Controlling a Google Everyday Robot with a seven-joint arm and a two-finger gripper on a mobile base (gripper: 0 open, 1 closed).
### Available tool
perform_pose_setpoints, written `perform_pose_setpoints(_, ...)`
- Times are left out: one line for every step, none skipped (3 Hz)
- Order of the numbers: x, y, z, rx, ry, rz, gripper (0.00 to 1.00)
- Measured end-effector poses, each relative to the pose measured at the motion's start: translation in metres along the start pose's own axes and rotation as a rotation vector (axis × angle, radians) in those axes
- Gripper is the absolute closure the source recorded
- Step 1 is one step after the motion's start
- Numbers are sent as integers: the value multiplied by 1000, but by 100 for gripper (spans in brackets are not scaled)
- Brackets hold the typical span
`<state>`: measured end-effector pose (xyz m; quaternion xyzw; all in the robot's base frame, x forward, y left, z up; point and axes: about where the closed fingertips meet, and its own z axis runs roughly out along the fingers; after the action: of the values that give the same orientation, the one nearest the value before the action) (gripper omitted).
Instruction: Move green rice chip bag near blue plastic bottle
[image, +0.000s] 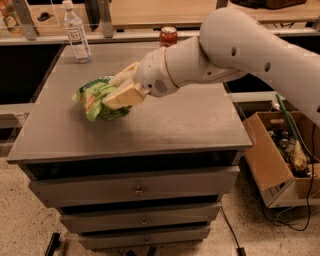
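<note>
The green rice chip bag (96, 98) is a crinkly bright green pouch over the left middle of the grey cabinet top (190, 120). My gripper (119, 86) reaches in from the right. Its two tan fingers (126, 95) are closed on the bag's right end. The bag looks slightly lifted or dragged; I cannot tell whether it touches the top. The blue plastic bottle (77, 32), clear with a white cap and white label, stands upright at the back left corner, well behind the bag.
A red cola can (168, 36) stands at the back edge, partly behind my white arm (240, 50). An open cardboard box (280, 150) with clutter sits on the floor to the right. Drawers (137, 190) face front below the top.
</note>
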<state>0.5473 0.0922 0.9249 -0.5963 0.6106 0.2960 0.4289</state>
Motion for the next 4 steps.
perform_pose_setpoints(-27,-3,9,-14,-41,-31,100)
perform_pose_setpoints(-46,-11,24,-3,-62,-49,100)
perform_pose_setpoints(-61,-25,44,41,-76,-53,100)
perform_pose_setpoints(-73,-41,66,98,-82,-33,100)
